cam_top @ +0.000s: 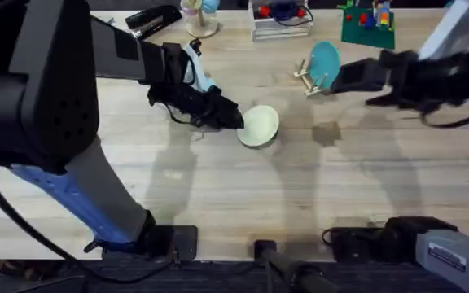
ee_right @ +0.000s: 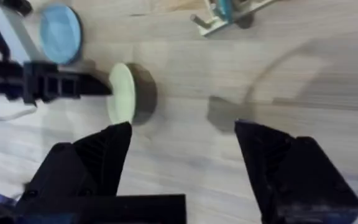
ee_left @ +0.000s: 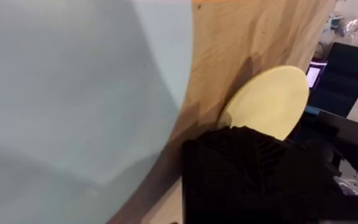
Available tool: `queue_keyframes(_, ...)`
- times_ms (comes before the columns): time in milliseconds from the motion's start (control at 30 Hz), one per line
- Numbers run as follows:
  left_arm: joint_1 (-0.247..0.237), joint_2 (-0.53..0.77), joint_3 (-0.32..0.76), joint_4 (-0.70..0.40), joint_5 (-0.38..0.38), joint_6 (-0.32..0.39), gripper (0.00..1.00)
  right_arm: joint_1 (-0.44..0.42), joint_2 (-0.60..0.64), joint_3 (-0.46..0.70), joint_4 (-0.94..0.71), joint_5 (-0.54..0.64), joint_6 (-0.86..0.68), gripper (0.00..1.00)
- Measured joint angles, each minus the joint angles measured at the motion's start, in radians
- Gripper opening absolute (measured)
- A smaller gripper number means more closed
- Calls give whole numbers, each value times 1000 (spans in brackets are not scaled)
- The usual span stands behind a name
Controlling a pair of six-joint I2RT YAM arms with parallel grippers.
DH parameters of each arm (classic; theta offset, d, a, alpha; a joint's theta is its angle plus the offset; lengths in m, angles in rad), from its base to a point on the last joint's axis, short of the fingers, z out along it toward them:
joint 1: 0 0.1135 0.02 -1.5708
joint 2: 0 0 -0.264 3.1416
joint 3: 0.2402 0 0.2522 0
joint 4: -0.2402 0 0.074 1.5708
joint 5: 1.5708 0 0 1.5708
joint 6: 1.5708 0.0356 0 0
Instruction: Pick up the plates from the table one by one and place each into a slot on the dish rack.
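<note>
The left hand [cam_top: 233,116] reaches from the left side toward the middle of the pale wooden surface [cam_top: 243,187] and grips the cream-yellow plate [cam_top: 259,125] by its edge, its fingers closed on the rim. The plate is tilted up on edge rather than lying flat; the right wrist view shows it standing almost upright above its shadow, with the left hand's black fingers [ee_right: 86,87] clamped on it. In the left wrist view the same plate [ee_left: 272,102] juts out past the dark finger.

The sky-blue plate [ee_right: 61,33] lies flat on the surface beyond the left arm. Farther back, toward the right, the small wooden dish rack [cam_top: 309,79] holds a teal plate [cam_top: 325,61] upright between its pegs.

The right hand [ee_right: 182,158] hovers above bare wood just beside the rack, its two black fingers spread wide apart and holding nothing.
</note>
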Motion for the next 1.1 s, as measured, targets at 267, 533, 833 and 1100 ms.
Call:
queue_keyframes(267,0,0,0,3,0,0,43,2,2,-195,204,-132,145,993)
queue_keyframes(533,0,0,0,3,0,0,42,60,4,-241,309,-170,241,984)
queue_keyframes(833,0,0,0,3,0,0,42,151,108,-241,405,-183,307,983)
queue_keyframes(1100,0,0,0,2,0,0,42,258,233,-241,559,-184,378,982)
